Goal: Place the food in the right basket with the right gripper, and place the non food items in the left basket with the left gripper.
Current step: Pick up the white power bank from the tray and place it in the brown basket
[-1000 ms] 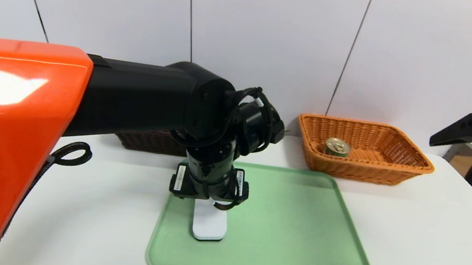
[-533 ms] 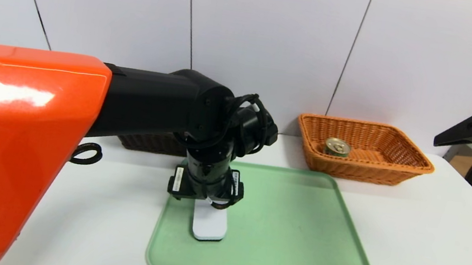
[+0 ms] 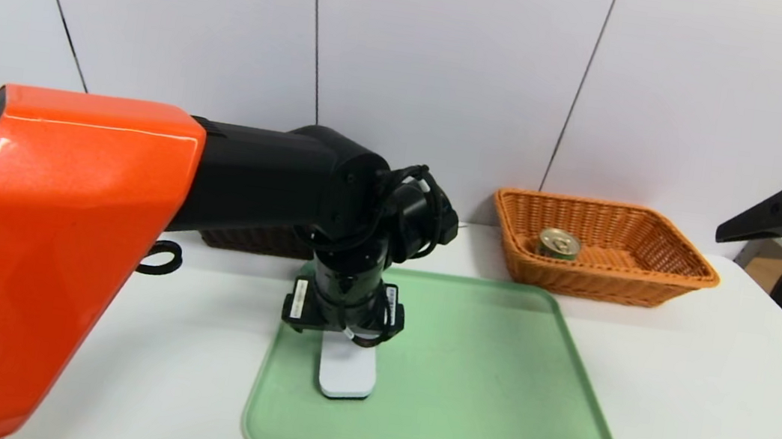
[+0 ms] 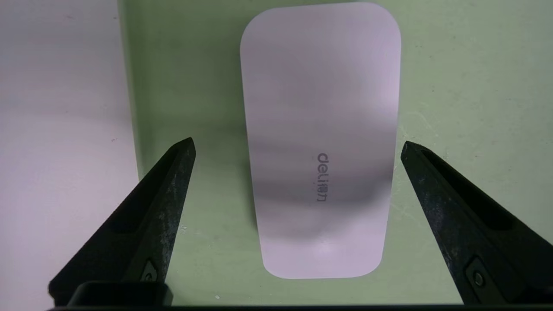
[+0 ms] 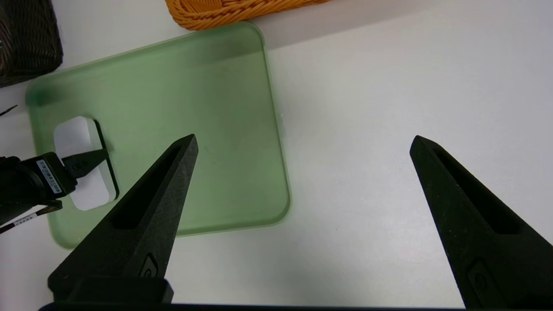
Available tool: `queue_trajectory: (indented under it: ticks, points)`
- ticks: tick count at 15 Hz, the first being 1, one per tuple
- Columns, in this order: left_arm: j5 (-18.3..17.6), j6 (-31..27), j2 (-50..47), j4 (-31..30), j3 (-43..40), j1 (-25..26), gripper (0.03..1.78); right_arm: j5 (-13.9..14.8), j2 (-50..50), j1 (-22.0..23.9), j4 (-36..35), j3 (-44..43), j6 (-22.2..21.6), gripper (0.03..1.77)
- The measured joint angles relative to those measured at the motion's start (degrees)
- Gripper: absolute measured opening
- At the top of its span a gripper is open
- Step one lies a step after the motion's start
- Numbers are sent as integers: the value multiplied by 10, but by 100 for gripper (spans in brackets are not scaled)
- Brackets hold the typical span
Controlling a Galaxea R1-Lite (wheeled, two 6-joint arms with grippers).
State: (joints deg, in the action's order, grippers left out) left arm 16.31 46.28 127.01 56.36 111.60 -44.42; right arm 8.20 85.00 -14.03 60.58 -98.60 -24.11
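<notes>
The left gripper (image 4: 298,149), black with pointed triangular fingers (image 4: 166,190), hangs above the flat white rounded-rectangle case (image 4: 322,138), fingers spread wide on either side and not touching it. The case lies near the left edge of the pale green plastic tray (image 3: 490,384) on the white desk (image 3: 713,413). The small gold-lidded tin can (image 3: 558,243) sits in the orange-tan wicker basket (image 3: 663,274). The dark brown wicker basket (image 3: 249,237) shows behind the left arm. The right gripper (image 5: 302,142) is raised at the right, fingers released.
</notes>
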Motion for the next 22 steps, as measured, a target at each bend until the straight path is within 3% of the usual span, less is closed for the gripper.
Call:
queue_trajectory:
  ticks: [6,21,22]
  points:
    - [-8,-30,-1,-2,-3,-1,169,-2,10,0,-4,1,-1,170]
    - [-8,-28,14,-21,-4,0,169,-8,22,0,-6,1,0,170]
    - [-8,-28,15,-23,-3,0,161,-9,24,0,-12,1,0,170]
